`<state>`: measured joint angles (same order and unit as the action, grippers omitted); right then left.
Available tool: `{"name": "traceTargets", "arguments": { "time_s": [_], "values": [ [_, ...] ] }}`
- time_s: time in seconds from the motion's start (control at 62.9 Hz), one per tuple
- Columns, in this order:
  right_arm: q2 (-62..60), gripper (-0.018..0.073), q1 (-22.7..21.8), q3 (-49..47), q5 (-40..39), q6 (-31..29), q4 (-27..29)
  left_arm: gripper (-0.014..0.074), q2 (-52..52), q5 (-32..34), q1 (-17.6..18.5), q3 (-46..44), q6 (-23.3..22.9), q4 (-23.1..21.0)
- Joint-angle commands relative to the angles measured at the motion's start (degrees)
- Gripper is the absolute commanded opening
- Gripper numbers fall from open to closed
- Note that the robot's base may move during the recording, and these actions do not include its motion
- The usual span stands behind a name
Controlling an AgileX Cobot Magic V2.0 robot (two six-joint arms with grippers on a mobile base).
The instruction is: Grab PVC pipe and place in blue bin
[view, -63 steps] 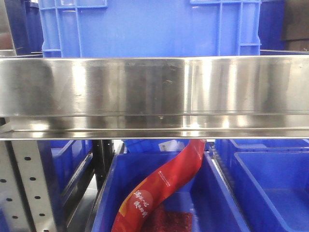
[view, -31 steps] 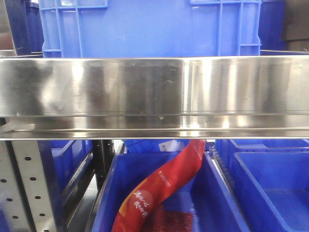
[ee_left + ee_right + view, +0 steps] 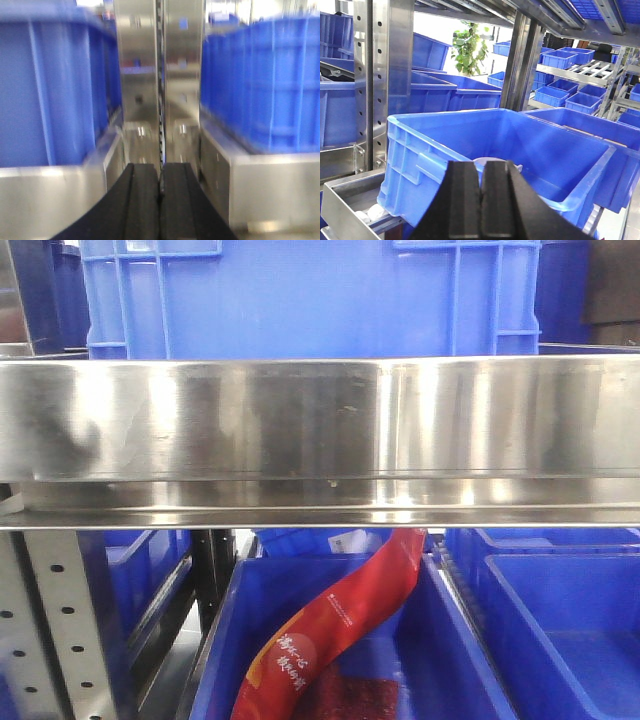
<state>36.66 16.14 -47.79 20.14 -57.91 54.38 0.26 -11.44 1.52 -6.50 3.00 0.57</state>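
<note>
Fingers of the right gripper (image 3: 481, 200), two black rubber-faced pads pressed together with nothing between them, point toward a large blue plastic bin (image 3: 495, 160) that sits on a stainless steel shelf tray (image 3: 345, 200). Over the near wall of this bin a pale grey-white rounded object (image 3: 490, 162) shows just above the fingertips; it is probably the PVC pipe, though too little of it is visible to be certain. Fingers of the left gripper (image 3: 161, 200) are likewise closed and empty, aimed along a steel upright (image 3: 160, 75) between two blue crates (image 3: 50, 90); that view is blurred.

The front view shows only the brushed-steel shelf edge (image 3: 320, 430), a blue crate above it (image 3: 310, 295), and a lower blue bin (image 3: 450, 640) holding a red printed packet (image 3: 340, 625). Neither arm nor pipe appears there.

The step in hand is judged to be the approach to the pipe, with the grasp not yet begun. To do it well, the right fingers should spread before they cross the bin wall, clear the rim from above, and close across the pipe's round body rather than its end. Which blue bin is the destination cannot be told.
</note>
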Motion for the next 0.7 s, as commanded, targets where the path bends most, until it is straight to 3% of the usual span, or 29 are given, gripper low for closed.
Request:
{"name": "traceTargets", "arguments": {
  "time_s": [0.0,0.684],
  "values": [
    [-0.3,-0.0162,0.0,0.1,-0.9,-0.1,-0.1,-0.0111,-0.3,-2.6,-0.2,0.2,0.0,-0.1],
    [-0.3,-0.0162,0.0,0.1,-0.9,-0.1,-0.1,-0.0111,-0.3,0.8,-0.2,1.2,0.0,-0.1]
  ]
}}
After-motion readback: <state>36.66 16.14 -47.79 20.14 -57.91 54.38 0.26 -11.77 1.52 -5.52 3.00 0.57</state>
